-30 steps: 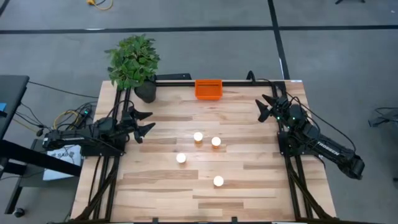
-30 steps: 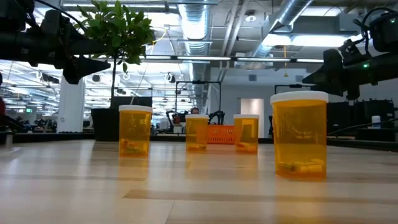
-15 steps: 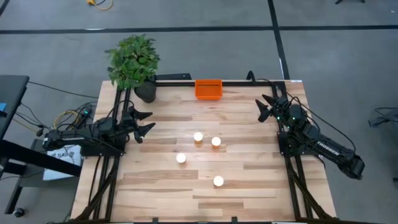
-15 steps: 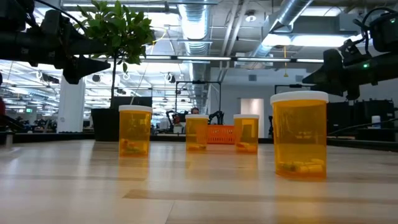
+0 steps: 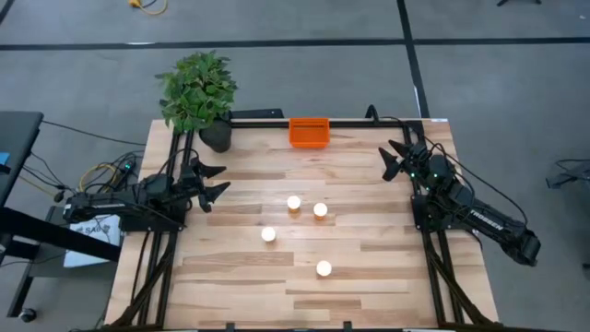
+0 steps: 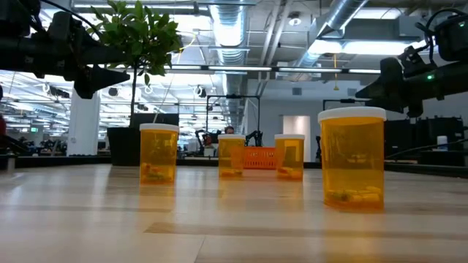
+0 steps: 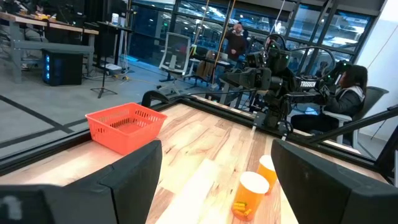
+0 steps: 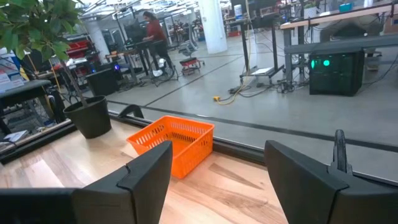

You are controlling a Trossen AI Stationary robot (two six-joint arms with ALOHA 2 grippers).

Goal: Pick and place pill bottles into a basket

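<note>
A: Orange plastic, that basket [image 5: 310, 132], sitting empty at the middle of the table's [image 5: 369, 277] far edge, beside the potted plant [image 5: 197, 92] at the far left corner.

B: And the pill bottles [image 5: 293, 204]?

A: All four stand upright in the middle of the table, white caps up. Two are close together nearer the basket, the second [image 5: 320, 210] just right of the first. A third [image 5: 268, 234] stands a little nearer the front, and the fourth [image 5: 324, 268] is closest to the front edge, apart from the rest.

B: So nothing has been picked.

A: I'd judge the first pick hasn't begun. The left gripper [image 5: 214, 183] hangs over the left edge, fingers spread wide, holding nothing. The right gripper [image 5: 395, 157] hangs near the far right corner, likewise wide open and empty. Both are well apart from the bottles.

B: What does the next move call for?

A: Probably one arm reaching inward, coming down over a cap, and closing on the body. The close pair needs care, since a wide claw around one could knock its neighbour.
</note>
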